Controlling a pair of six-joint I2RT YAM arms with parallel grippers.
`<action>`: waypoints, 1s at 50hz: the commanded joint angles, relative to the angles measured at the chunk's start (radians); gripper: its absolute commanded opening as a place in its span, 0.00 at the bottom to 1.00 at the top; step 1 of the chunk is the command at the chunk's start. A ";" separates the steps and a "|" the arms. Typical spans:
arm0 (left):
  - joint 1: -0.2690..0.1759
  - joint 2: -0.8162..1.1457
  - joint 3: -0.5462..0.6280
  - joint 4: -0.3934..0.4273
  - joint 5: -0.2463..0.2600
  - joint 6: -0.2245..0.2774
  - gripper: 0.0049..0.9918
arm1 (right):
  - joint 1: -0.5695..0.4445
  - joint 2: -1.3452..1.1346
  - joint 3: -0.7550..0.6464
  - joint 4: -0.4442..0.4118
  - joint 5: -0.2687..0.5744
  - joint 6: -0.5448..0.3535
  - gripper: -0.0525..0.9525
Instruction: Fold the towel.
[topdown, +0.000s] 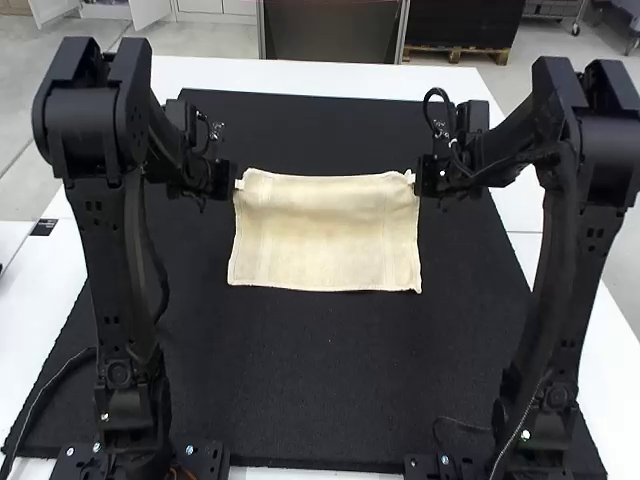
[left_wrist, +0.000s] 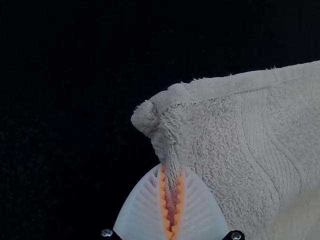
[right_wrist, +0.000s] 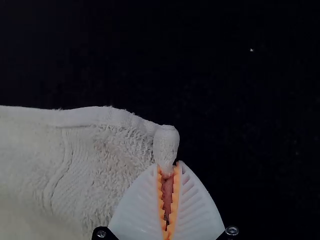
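The towel is of cream colour and it is spread out above or on the black mat, which lies on the white counter. How high its far part stands over the mat, I cannot tell. The far edge of the towel goes from one claw to the other, and it sags slightly between them. Its near edge is almost straight.

The left claw is at the far left corner of the towel, and the right claw is at the far right corner. The left arm stands to the left of the towel, the right arm to the right.

In the left wrist view, the left claw is nearly closed, with a pinched corner of the towel between its orange pads. This corner is bunched, and beside it runs a woven band.

In the right wrist view, the right claw is also nearly closed; it has hold of the other corner, which makes a small rounded lump just at the fingertips.
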 joint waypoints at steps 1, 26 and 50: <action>0.011 -0.052 -0.011 -0.008 0.010 0.022 0.01 | -0.022 -0.059 -0.014 -0.009 -0.016 0.004 0.03; 0.011 -0.183 -0.108 -0.096 0.025 0.034 0.01 | -0.070 -0.205 -0.156 -0.073 -0.062 -0.008 0.03; 0.011 -0.333 -0.241 -0.146 0.019 0.035 0.01 | -0.087 -0.337 -0.288 -0.147 -0.094 -0.031 0.03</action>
